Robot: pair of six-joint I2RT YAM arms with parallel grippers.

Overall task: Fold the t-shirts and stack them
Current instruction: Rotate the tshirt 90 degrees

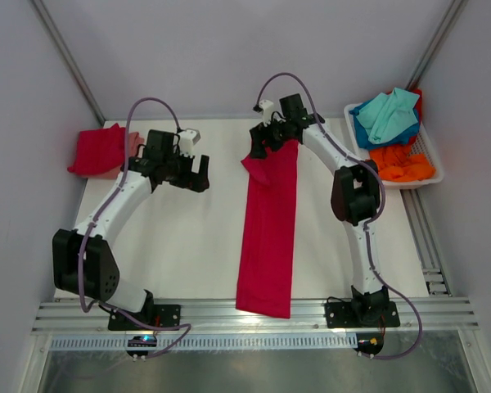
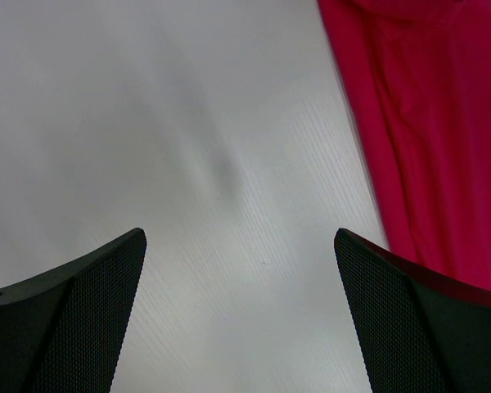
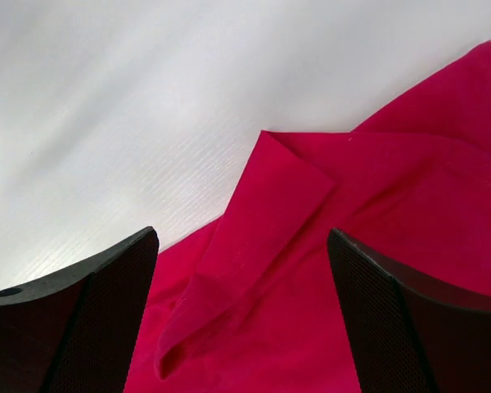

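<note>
Plainly, the crimson t-shirt point(image 1: 268, 237) lies folded into a long narrow strip down the middle of the tabletop point(image 1: 196, 246), its near end reaching onto the front rail point(image 1: 213, 315). The right pincer point(image 3: 241, 233) hovers over the strip's far end with jaws spread wide — the cloth lies rumpled beneath, gripped by nothing. The left pincer point(image 2: 239, 237) is likewise released, above bare tabletop just left of the strip. A folded red shirt point(image 1: 96, 150) sits at the far left edge, well apart — a teal shirt point(image 1: 390, 113), a blue shirt point(image 1: 363, 135) and an orange shirt point(image 1: 401, 162) fill the white basket point(image 1: 430, 177) at far right.
</note>
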